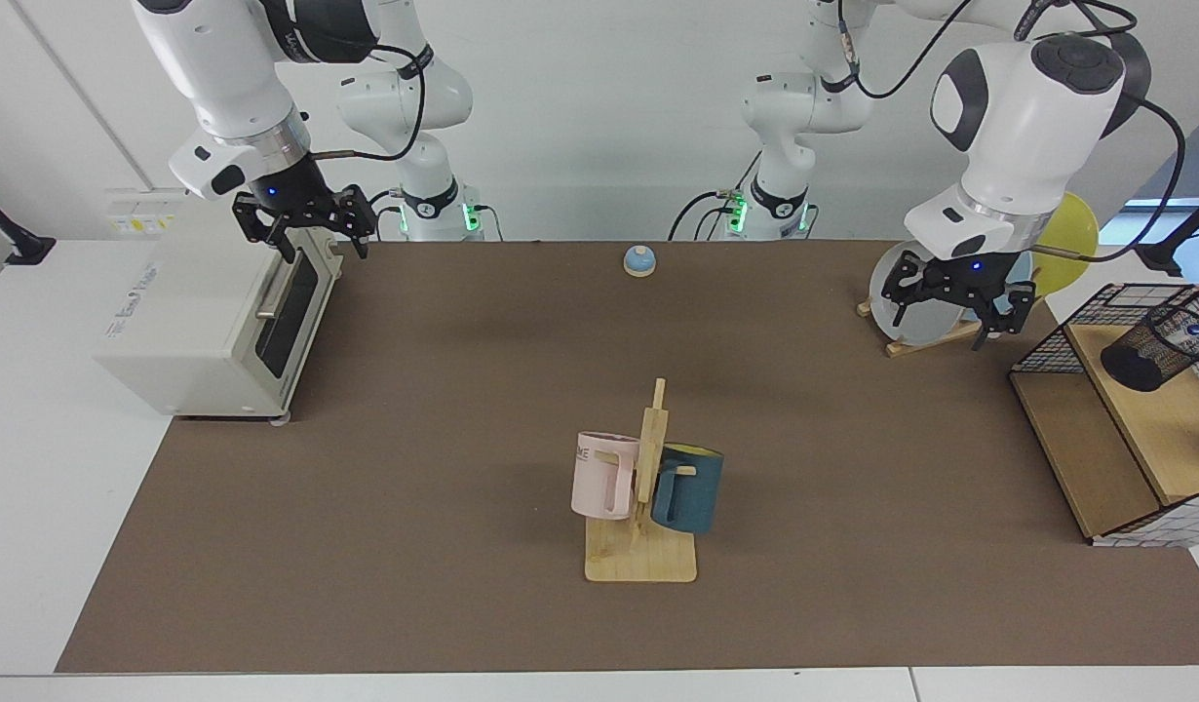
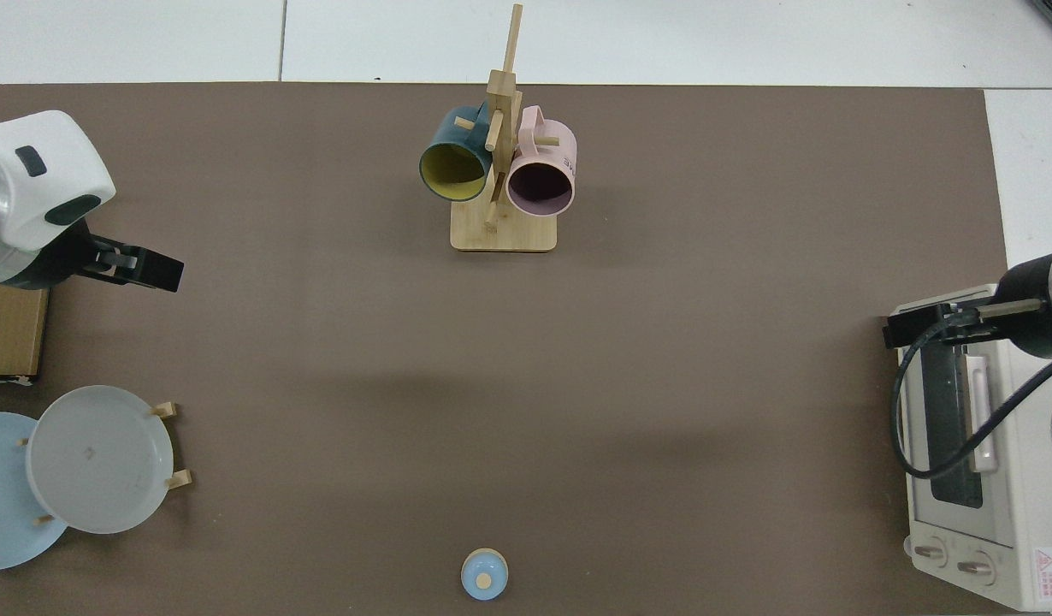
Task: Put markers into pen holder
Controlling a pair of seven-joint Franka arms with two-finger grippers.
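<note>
White boxy toaster oven [image 1: 210, 317] with a dark glass door, at the mat's left edge in the facing view; the right gripper [image 1: 302, 229] waits above its top front corner, fingers spread and empty. Small blue domed bell [image 1: 639, 260] on a wooden base, at the far middle edge. Wooden peg mug rack [image 1: 644, 507] near the front middle, carrying a pink mug [image 1: 602, 475] and a dark teal mug [image 1: 689, 487]. Grey round plate [image 1: 902, 302] upright in a wooden stand; the left gripper [image 1: 955, 297] hangs just in front of it, fingers spread, holding nothing. Black wire-grid shelf frame with wooden boards [image 1: 1136, 419], far right; on its upper board the small black wire-mesh cylindrical pen holder [image 1: 1158, 348] stands, something white and blue visible at its mouth, too small to tell whether it is the marker.
</note>
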